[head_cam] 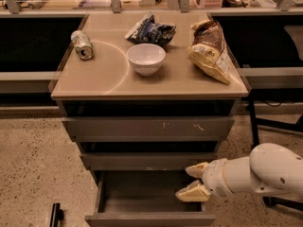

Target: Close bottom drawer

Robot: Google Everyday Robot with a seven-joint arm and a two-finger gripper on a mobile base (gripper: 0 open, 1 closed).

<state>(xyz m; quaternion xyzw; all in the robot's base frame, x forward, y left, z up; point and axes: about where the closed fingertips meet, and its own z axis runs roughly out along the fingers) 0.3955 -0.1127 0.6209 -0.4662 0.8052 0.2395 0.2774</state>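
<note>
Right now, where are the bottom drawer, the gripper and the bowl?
bottom drawer (142, 219): camera view, on its front panel; the drawer is pulled out.
gripper (183, 183): camera view, midway between its open fingertips, at the open drawer.
bowl (146, 56): camera view, on its white inside.
</note>
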